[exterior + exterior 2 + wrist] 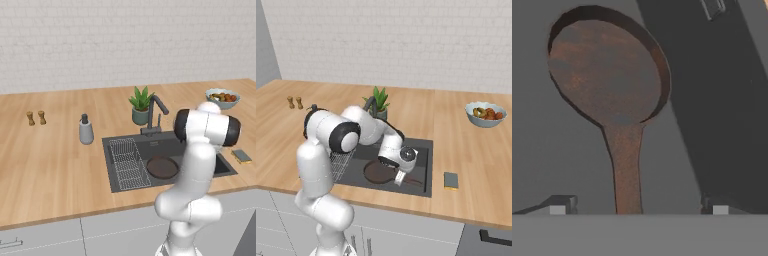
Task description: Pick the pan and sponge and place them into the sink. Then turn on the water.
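Note:
The dark brown pan lies flat on the floor of the dark grey sink. In the hand view the pan fills the upper left, its long handle running down toward the camera. My gripper is open just over the handle's end, with a fingertip well clear on each side. In the right base view my gripper hangs low inside the sink by the pan. The sponge lies on the counter right of the sink. Water is out of view at the faucet.
A wire rack takes up the sink's left part. A potted plant stands behind the faucet, a soap dispenser left of the sink, two shakers farther left. A bowl of food sits at the back right.

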